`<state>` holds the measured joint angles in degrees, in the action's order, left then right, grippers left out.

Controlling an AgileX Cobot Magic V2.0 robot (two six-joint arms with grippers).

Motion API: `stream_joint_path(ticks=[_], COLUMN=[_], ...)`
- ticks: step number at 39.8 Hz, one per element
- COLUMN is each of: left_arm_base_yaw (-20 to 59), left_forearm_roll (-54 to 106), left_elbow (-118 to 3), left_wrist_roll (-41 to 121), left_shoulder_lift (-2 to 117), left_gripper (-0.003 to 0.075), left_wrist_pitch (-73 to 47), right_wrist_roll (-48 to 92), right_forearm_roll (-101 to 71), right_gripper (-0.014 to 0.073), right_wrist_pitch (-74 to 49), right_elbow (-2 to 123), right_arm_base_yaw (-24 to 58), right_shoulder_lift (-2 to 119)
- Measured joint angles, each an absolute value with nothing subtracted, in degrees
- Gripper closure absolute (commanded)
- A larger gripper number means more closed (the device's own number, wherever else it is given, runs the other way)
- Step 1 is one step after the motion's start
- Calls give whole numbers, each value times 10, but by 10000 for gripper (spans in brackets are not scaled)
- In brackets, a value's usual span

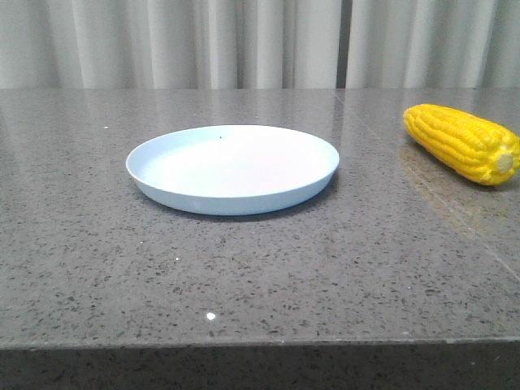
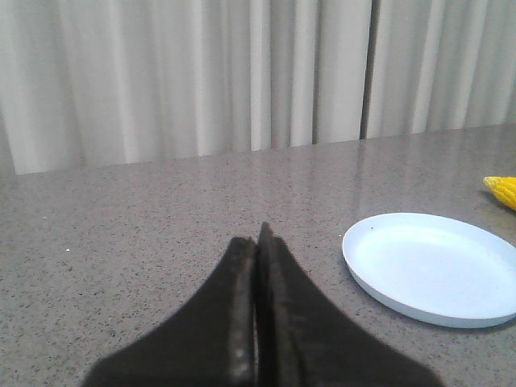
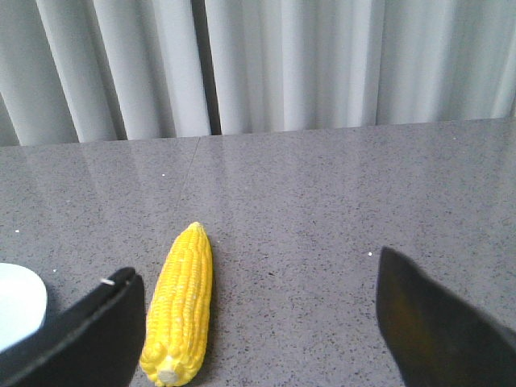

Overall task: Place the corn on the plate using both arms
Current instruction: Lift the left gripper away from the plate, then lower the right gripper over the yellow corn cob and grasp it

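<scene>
The plate (image 1: 232,169) was seen lying flat near the middle of the grey speckled tabletop (image 1: 244,268), with nothing on it. The corn (image 1: 463,143) was found on the tabletop well to the right of the plate and apart from it, lying at a slant with its pale stub end turned toward the near right and its tapered tip pointing back toward the curtain (image 1: 203,41). In the left wrist view, the left gripper (image 2: 258,242) was shown with its dark fingers pressed together and nothing held between them, above bare tabletop to the left of the plate. In the right wrist view, the right gripper (image 3: 258,314) was shown spread wide and unloaded, the corn lying just beside one finger (image 3: 89,339) and inside the gap, untouched
</scene>
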<state>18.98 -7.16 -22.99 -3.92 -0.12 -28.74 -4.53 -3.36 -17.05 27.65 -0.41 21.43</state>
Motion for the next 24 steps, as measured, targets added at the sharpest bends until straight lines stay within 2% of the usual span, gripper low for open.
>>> stream_joint_path(ticks=[11, 24], left_arm_base_yaw=[190, 190], left_forearm_roll=[-72, -72], left_elbow=[-227, -197], left_wrist_roll=[-39, -39], left_shoulder_lift=[-2, -2], left_gripper=[741, 741], left_wrist_pitch=[-291, -291], right_wrist_roll=[-45, -38], right_forearm_roll=[-34, -34], right_gripper=[-16, -16], right_wrist_pitch=[-191, -311], right_elbow=[290, 446], right_arm_base_yaw=[-4, 0], right_shoulder_lift=[236, 496])
